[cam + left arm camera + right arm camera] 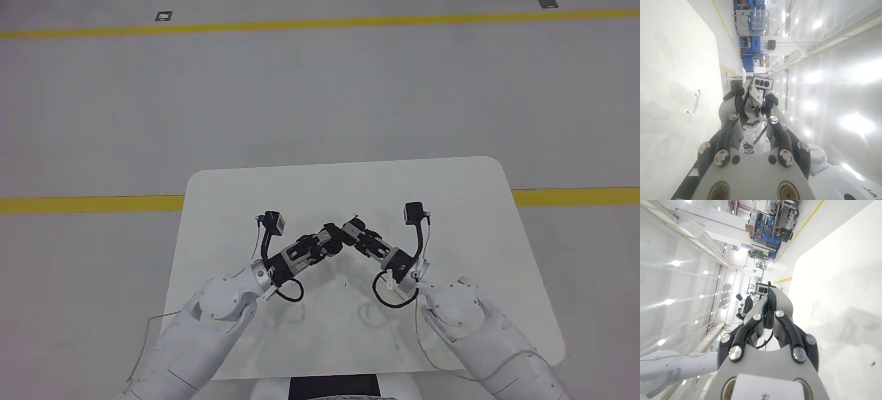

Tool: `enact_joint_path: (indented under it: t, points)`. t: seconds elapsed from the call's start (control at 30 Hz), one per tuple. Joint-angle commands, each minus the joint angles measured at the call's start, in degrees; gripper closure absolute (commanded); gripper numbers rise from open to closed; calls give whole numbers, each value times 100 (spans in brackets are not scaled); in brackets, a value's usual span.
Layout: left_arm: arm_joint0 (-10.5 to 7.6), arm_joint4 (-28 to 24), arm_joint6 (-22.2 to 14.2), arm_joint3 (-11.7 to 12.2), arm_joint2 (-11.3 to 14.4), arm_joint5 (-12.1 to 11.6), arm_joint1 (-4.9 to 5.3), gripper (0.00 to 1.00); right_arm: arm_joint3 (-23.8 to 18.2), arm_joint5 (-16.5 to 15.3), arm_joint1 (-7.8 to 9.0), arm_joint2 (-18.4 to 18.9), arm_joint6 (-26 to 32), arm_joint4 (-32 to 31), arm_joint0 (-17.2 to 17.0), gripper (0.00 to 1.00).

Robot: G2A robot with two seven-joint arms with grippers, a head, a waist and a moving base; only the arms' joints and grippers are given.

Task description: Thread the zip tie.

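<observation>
**Operator:** Item one, the zip tie. Location?

**Technician:** It is pinched between the pads of the right gripper, above the middle of the table. It reads as a thin black strip. A short end stands out past the fingertips. The rest is covered by the ribbed pads, so head and tail cannot be told apart.

**Operator:** Right gripper condition?

**Technician:** The fingers are pressed together on the strip, with no gap between the pads.

**Operator:** Left gripper?

**Technician:** The fingers are apart, with a moderate gap. It faces the right gripper tip to tip. In the top view the two tips sit just beside each other, and contact cannot be confirmed. Whether the strip reaches the left pads is hidden.

**Operator:** Other items on the surface?

**Technician:** Several thin loose strips with small heads lie flat on the table near the left gripper. Their place in the top view cannot be made out. A small dark object lies on the table near the right arm. Its kind cannot be determined.

**Operator:** Surface and room?

**Technician:** The table top is white and smooth, with rounded corners. The floor is pale grey with yellow lines. Blue storage racks and a potted plant stand well beyond the table. Rows of ceiling lights run overhead.
</observation>
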Motion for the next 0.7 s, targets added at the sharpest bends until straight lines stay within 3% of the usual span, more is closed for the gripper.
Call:
enact_joint_path:
  t: [0.0,0.17,0.67]
  points:
    - [-11,-5,1,13,18,-1,0,79,8,15,-11,1,8,-19,7,100]
    - [-31,-4,7,31,38,6,4,83,25,52,-32,17,3,-79,3,100]
    - [-45,-19,69,49,64,-6,22,82,23,101,-83,116,41,-171,-68,100]
